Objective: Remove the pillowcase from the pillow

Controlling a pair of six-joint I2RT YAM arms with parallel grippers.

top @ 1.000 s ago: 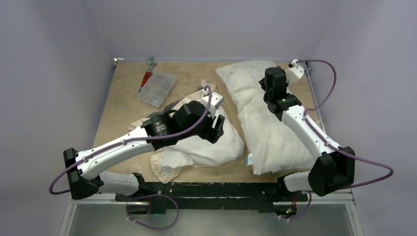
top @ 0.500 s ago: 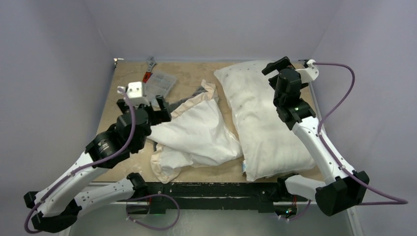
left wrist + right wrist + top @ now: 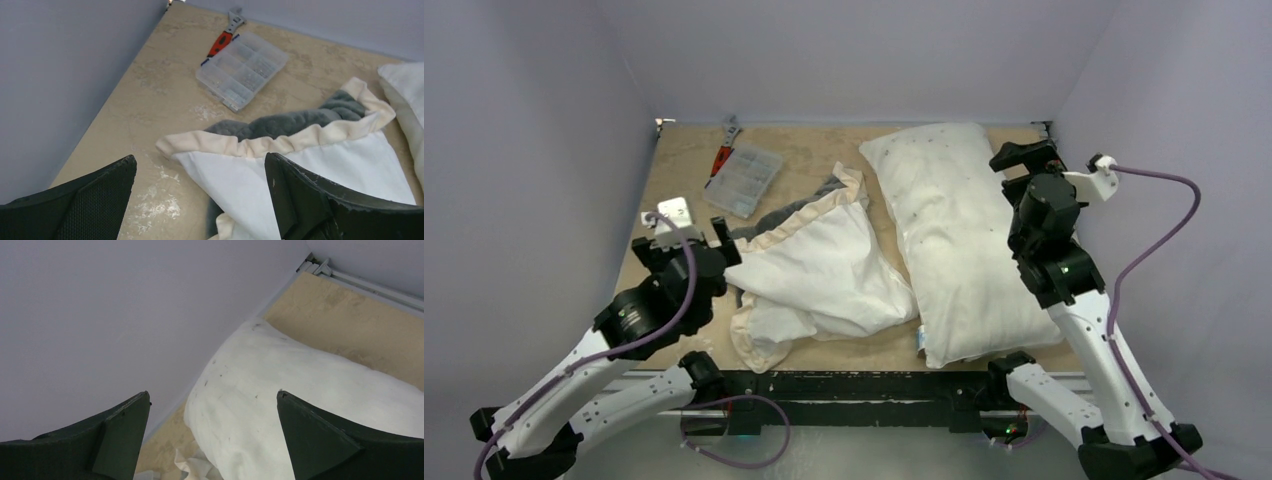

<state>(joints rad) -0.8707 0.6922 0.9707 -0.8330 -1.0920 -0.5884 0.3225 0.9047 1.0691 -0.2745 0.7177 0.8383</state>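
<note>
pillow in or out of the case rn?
Out. The pillow lies bare, its whole white surface showing; the pillowcase lies limp and crumpled beside it, with nothing plump inside.

Soft, even, fairly bright light from above. The pillow casts only a faint shadow along its near edge. All views are sharp; the walls behind the pillow look flat.

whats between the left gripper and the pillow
The pillowcase, crumpled with its white side up, fills the stretch between the open left gripper and the pillow. The top view shows it best.
</note>
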